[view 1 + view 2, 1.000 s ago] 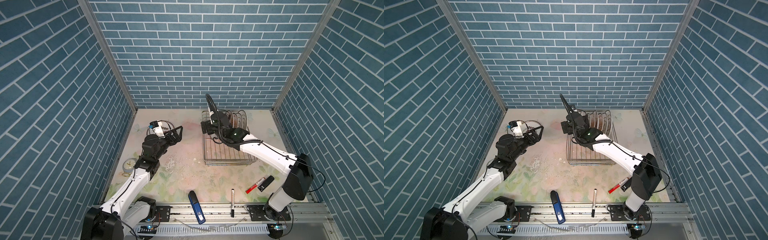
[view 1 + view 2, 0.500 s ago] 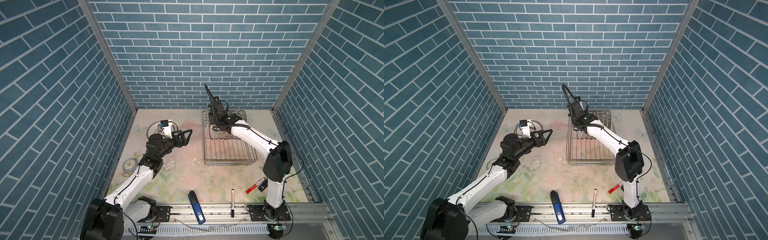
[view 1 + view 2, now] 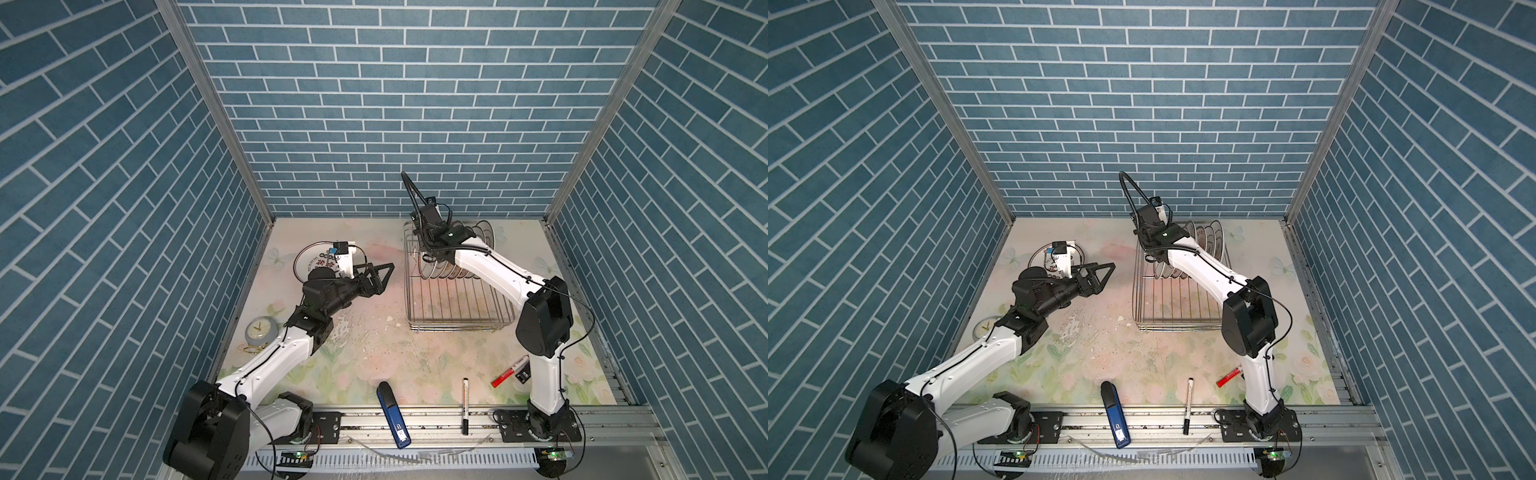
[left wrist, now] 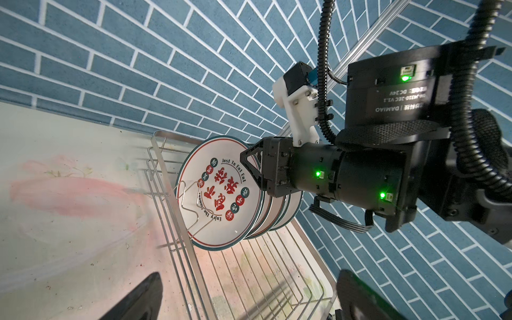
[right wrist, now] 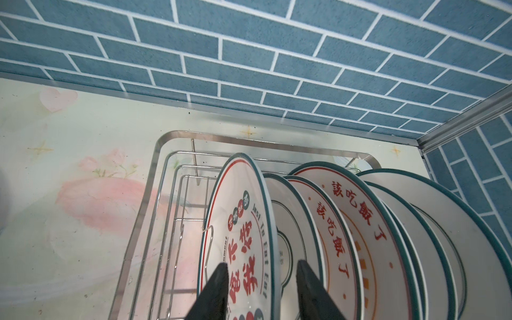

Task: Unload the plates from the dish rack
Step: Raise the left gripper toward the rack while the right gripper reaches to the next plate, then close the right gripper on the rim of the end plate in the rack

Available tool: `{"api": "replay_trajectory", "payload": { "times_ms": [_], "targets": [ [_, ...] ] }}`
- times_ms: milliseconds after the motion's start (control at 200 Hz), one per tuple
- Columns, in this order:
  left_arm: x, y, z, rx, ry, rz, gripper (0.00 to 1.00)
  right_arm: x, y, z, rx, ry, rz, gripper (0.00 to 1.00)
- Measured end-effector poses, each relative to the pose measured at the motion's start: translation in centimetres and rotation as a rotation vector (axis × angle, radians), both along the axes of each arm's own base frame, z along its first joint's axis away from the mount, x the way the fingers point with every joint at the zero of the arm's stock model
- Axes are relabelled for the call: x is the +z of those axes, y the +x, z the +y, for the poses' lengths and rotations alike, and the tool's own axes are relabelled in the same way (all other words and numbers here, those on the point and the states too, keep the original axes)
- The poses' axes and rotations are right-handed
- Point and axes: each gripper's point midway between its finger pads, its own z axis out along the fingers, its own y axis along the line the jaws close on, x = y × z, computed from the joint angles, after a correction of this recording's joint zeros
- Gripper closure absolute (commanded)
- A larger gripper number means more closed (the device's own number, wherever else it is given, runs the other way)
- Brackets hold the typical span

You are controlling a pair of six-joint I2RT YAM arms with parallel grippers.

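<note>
**Asker:** Start at your left. Why is a plate lying out there?

**Me:** That flat plate [image 3: 305, 262] rests face up on the bench [image 3: 374, 353] at about ten o'clock, taking the back wall as twelve. Lying flat and well apart from the rack, it cannot roll. I judge it marks where the others should go. The small clock [image 3: 260, 330] near eight o'clock is no business of mine.

**Asker:** And your left pincer?

**Me:** My left pincer [image 3: 380, 276] is spread wide and carries nothing. It hangs between that plate and the rack, pointing toward three o'clock. My guess is that this keeps it ready to receive a plate without crowding my other arm.

**Asker:** Where are the rest?

**Me:** The dish rack [image 3: 457, 326] stands around one o'clock. The plates [image 5: 432, 221] stand on edge between its prongs, packed at its twelve o'clock end. Its six o'clock half is bare wire.

**Asker:** And the right side?

**Me:** My right pincer [image 5: 260, 267] reaches in from above, astride the rim of the front plate [image 4: 221, 230], the one at the nine o'clock end of the row. One finger is over its printed face and one is behind it. The top rim is the only edge the prongs and the neighbouring plates leave free. Whether the pads already press on it, I cannot tell.
</note>
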Motion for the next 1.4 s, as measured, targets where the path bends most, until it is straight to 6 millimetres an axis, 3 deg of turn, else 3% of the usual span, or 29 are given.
{"api": "replay_trajectory", "payload": {
  "times_ms": [470, 655, 825, 1086, 1176, 1401],
  "targets": [
    [-1.0, 0.6, -0.4, 0.027, 0.01, 0.022, 0.0, -0.9, 0.7, -0.1, -0.013, -0.013, 0.005, 0.77],
    [-0.3, 0.0, -0.4, 0.069, 0.026, -0.014, 0.0, -0.9, 0.9, -0.2, -0.019, -0.014, -0.006, 0.84],
    [0.3, 0.0, -0.2, 0.101, 0.034, -0.038, 0.0, -1.1, 1.2, -0.3, -0.026, -0.03, -0.014, 0.86],
    [-1.2, 0.4, -0.5, 0.109, 0.062, 0.003, 0.0, -1.3, 1.7, -0.5, -0.033, -0.038, -0.022, 0.87],
    [-1.5, 0.4, -0.9, 0.1, 0.069, 0.009, 0.0, -1.2, 1.8, -0.5, -0.028, -0.05, -0.027, 1.0],
    [-1.7, 0.4, -1.1, 0.103, 0.073, 0.011, 0.0, -1.4, 2.0, -1.3, -0.049, -0.08, -0.03, 0.99]
  ]
}}
